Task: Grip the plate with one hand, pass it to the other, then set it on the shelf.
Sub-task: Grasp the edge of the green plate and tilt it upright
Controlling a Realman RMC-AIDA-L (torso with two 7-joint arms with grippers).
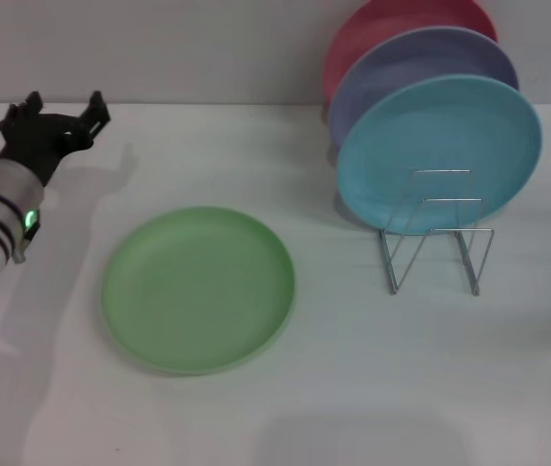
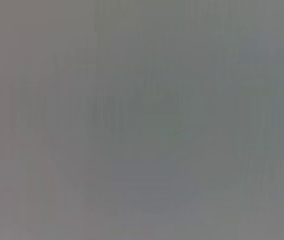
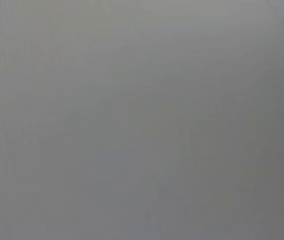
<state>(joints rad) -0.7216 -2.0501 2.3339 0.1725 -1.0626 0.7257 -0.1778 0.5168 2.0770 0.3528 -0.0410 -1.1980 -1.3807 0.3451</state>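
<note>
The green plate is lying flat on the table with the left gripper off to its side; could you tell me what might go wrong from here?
The green plate lies flat, so the open left gripper may push it along rather than get under its low rim. The rack already holds three upright plates; its free loops sit right in front of the blue plate, which a careless placement could knock.

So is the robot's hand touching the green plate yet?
Apart. In the head view the left gripper hangs open near the table's back edge, with bare table between it and the green plate.
</note>
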